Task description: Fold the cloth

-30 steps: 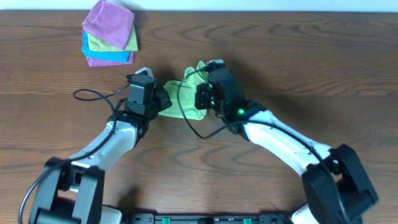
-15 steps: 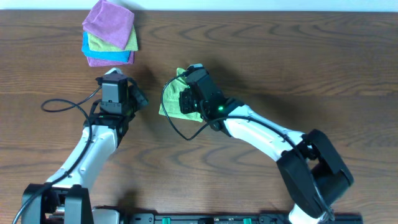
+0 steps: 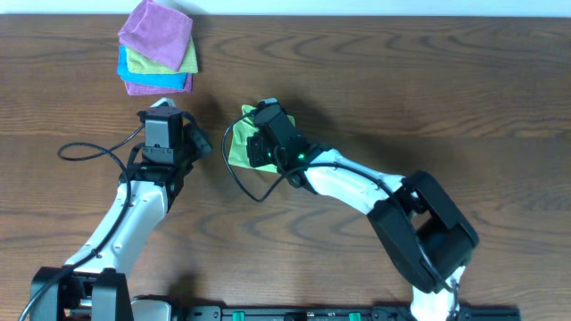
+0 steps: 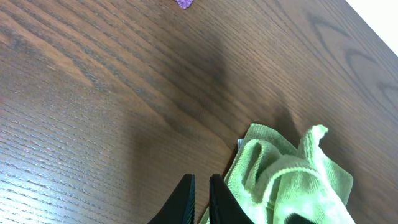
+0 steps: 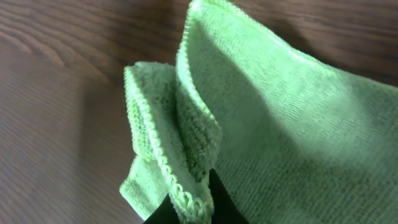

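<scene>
The green cloth point(image 3: 238, 143) lies bunched on the wooden table at centre, mostly under my right arm. In the right wrist view my right gripper point(image 5: 193, 208) is shut on a folded edge of the green cloth point(image 5: 280, 124), with the hem pinched between the two black fingers. My left gripper point(image 3: 198, 143) sits to the left of the cloth, apart from it. In the left wrist view its fingers point(image 4: 199, 193) are shut and empty, with the green cloth point(image 4: 286, 174) just to their right.
A stack of folded cloths point(image 3: 158, 49), purple on top with yellow-green, blue and purple below, sits at the back left. A black cable point(image 3: 89, 147) loops on the table left of the left arm.
My left gripper drew back to the left. My right gripper carried its held edge leftward over the cloth.
</scene>
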You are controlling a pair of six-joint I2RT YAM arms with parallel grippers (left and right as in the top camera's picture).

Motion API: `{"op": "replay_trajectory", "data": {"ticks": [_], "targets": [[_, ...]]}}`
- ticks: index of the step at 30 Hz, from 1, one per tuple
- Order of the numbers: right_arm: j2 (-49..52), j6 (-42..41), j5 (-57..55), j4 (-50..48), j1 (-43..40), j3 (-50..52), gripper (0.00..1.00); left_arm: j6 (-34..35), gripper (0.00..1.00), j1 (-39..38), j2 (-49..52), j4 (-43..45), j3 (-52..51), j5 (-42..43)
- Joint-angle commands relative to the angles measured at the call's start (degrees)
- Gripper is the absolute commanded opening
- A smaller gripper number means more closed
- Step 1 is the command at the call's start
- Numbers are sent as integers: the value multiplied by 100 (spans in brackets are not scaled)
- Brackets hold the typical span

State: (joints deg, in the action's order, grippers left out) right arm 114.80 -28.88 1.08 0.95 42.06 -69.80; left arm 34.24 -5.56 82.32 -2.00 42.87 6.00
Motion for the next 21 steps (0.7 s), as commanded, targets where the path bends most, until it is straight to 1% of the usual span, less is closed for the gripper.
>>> {"op": "replay_trajectory", "data": {"ticks": [1,4,7,15,17,21], "targets": [[107,26,50,-35,133,-225,9,-107,11,20,-76,-17,39,17],[133,28,72,-35,192,-254,19,-107,11,20,-76,-15,39,15],[133,50,295,-28,238,-254,26,-105,11,22,-76,-15,39,-13],[133,162,953,7,407,-254,48,-105,12,42,-76,-4,39,-66],[133,179,1108,4,455,-254,53,-103,14,42,-76,22,39,-66],[133,177,1307,-15,540,-254,59,-103,16,42,-76,74,39,-66]]}}
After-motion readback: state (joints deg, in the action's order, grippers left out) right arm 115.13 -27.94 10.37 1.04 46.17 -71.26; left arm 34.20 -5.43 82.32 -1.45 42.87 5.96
